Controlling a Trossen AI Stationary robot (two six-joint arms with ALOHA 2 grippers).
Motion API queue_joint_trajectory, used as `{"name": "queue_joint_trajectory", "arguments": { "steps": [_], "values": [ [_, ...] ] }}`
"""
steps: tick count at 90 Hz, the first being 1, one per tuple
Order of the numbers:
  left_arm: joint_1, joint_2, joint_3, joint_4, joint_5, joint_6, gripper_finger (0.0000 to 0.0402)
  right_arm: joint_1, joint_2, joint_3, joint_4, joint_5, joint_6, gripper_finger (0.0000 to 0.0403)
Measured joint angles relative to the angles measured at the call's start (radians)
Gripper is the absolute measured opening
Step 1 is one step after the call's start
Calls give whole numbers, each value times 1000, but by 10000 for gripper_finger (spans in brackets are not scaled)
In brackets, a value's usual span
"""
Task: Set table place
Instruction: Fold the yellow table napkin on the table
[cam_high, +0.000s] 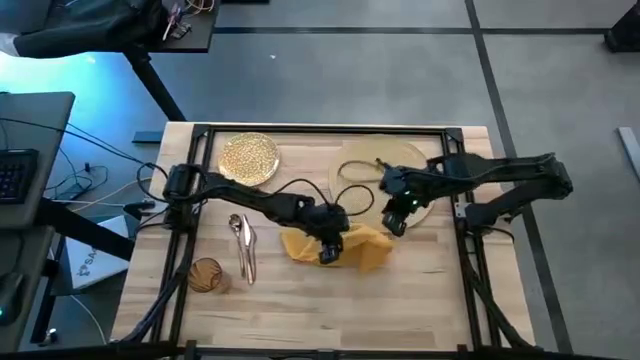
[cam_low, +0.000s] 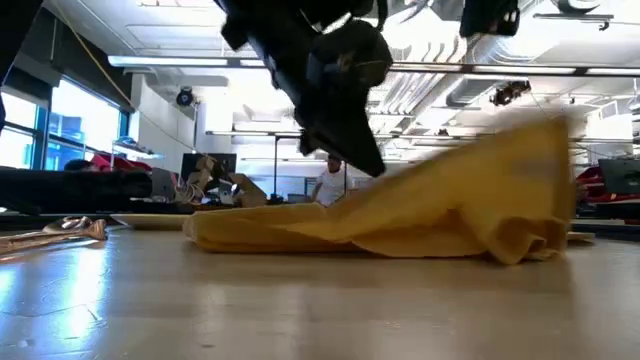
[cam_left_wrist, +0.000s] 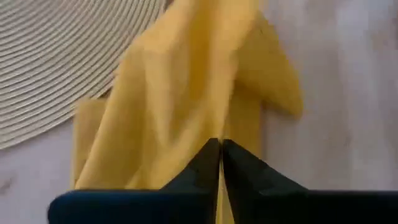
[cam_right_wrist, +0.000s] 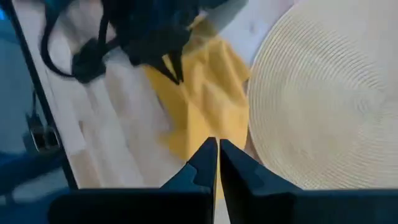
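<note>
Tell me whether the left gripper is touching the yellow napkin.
Touching. In the left wrist view the left gripper has its fingers closed together on a fold of the yellow napkin, and the low view shows the cloth pulled up beside it.

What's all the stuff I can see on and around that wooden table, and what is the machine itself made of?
Table: one, light wood with black rail frame, centre of the high view.
Mat: one, round, straw-coloured, far right part of the table.
Plate: one, glittery gold, far left part.
Napkin: one, mustard-yellow cloth, crumpled at the table's middle, beside the mat.
Cutlery: a few slim metallic pieces, left of the napkin.
Tumbler: one, amber glass, near left part.
Person: one, white top, far back in the room.
Left gripper: dark, fingers closed on the napkin.
Right gripper: dark, closed, at the mat's near edge above the napkin.
</note>
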Motion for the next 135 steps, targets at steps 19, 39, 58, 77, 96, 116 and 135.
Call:
{"name": "queue_joint_trajectory", "arguments": {
  "steps": [19,39,58,77,96,116,135],
  "values": [
    [20,-139,2,-64,-34,52,0,19,-57,30,-12,0,32,0],
    [53,-155,2,-186,40,2,0,175,-54,-243,206,-111,-94,24],
    [9,-206,2,-361,44,-84,0,357,-40,-584,561,-73,-159,101],
    [-51,-255,2,-448,34,-172,0,448,48,-736,719,87,-150,159],
    [-86,-261,1,-473,32,-229,0,465,208,-743,777,184,-234,161],
    [-104,-261,1,-482,26,-254,0,460,288,-730,781,193,-153,79],
    [-114,-264,1,-478,-50,-256,0,420,217,-547,507,169,-128,4]
  ]
}}
